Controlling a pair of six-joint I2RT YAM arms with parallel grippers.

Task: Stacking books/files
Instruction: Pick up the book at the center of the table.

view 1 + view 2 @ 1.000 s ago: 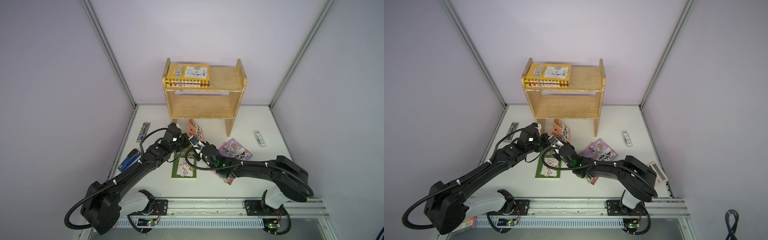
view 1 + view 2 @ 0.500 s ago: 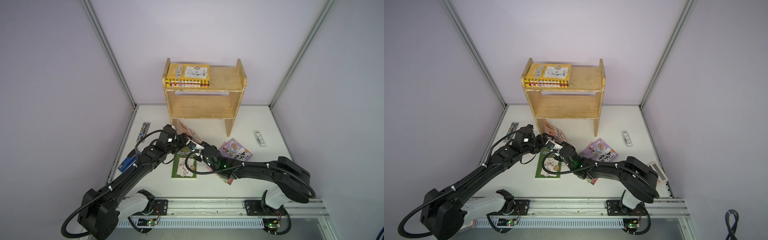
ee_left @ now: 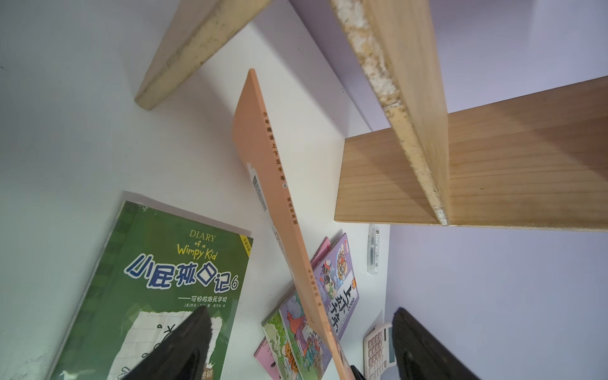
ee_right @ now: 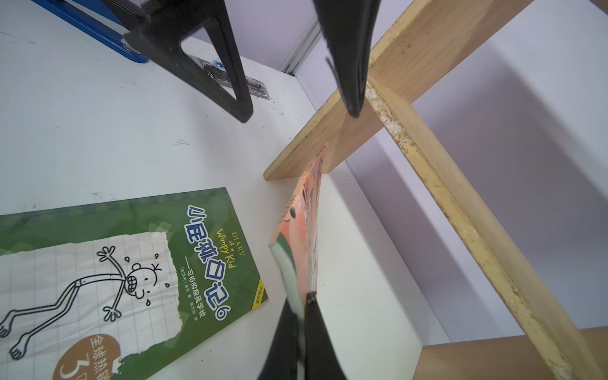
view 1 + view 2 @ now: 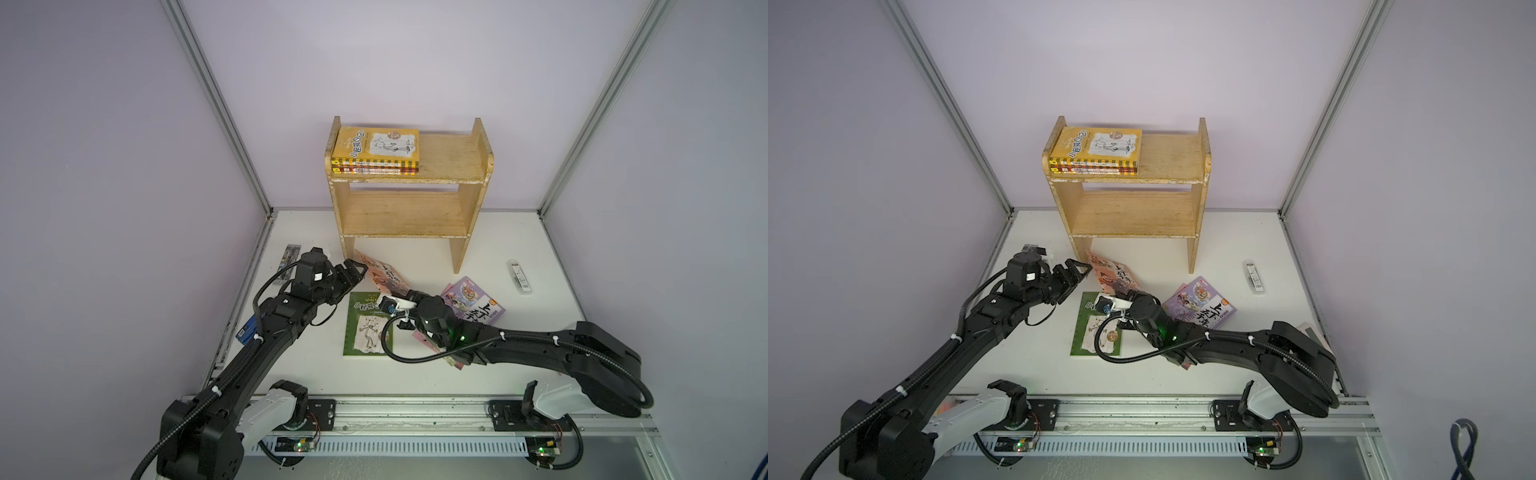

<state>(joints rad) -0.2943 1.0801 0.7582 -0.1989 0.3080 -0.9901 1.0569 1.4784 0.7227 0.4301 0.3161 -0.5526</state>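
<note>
My right gripper [image 4: 306,299] is shut on one corner of the thin orange book [image 5: 384,276] [image 4: 304,227], which hangs tilted just above the table in front of the wooden shelf [image 5: 440,166]. At the book's other end my left gripper [image 5: 356,272] [image 3: 299,316] stands open, its fingers [image 4: 230,82] apart on either side of that edge without touching it. A green stick-boy book [image 5: 368,324] [image 3: 158,283] lies flat below. The purple cartoon book [image 5: 473,305] tops a fanned pile with green and pink ones [image 3: 279,335]. A yellow book [image 5: 376,145] lies on a red one on the shelf top.
The shelf's legs and lower board [image 3: 394,184] stand close behind the orange book. A blue stapler [image 5: 245,332] and a slim pen pack [image 5: 289,255] lie by the left wall. A clear pack [image 5: 519,276] lies at the right, a pinkish calculator [image 3: 378,345] near the front right.
My left gripper has opened, let go of the orange book and drawn back to the left. The right gripper has closed fully on it, and the book has tipped from upright towards flat.
</note>
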